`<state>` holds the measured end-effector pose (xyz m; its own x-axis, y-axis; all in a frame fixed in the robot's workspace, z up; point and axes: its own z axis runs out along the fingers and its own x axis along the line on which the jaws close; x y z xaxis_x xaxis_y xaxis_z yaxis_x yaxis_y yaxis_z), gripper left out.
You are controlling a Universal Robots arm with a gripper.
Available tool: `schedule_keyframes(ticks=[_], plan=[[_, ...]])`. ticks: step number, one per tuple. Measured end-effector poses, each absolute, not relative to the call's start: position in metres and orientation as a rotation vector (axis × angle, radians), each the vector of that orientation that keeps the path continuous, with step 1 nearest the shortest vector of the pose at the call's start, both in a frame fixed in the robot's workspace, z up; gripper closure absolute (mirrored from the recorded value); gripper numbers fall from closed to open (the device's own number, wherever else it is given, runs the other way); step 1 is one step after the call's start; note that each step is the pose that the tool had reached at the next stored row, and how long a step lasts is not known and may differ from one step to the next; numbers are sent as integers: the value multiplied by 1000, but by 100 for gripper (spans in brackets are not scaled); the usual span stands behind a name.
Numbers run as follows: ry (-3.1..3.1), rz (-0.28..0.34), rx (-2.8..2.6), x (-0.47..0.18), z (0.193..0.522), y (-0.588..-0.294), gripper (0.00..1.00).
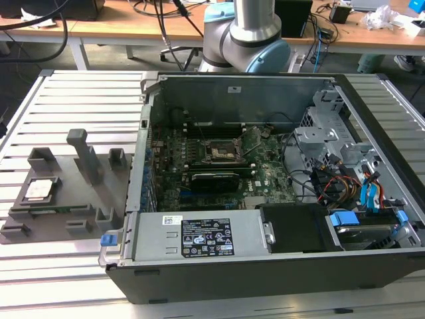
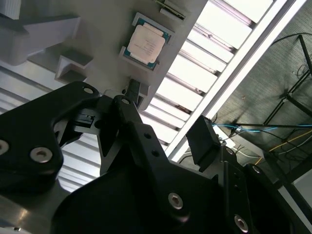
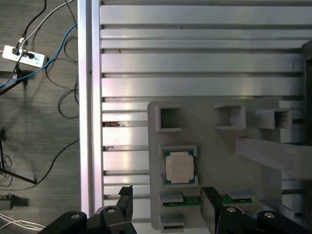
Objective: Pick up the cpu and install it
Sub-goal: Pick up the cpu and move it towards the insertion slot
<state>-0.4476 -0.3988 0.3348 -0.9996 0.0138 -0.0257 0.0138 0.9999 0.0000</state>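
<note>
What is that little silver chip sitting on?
The chip lies flat in a square pocket of the grey plastic tray, which rests on the slatted metal table. The chip covers the pocket's floor, so whatever is directly beneath it cannot be seen.

No legible print, even on the power-supply label [image 1: 206, 240]

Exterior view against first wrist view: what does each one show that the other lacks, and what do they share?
Exterior view: the open computer case, its motherboard socket, and the arm rising behind the case.
First wrist view: the open gripper over the tray near the cpu, plus a power strip and cables on the floor.
Shared: the cpu lying in its tray on the slatted table.
</note>
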Motion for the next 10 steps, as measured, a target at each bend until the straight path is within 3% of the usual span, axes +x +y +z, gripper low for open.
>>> schedule_keyframes(ticks=[10], plan=[[3116,0,22,-448,331,-399,34]])
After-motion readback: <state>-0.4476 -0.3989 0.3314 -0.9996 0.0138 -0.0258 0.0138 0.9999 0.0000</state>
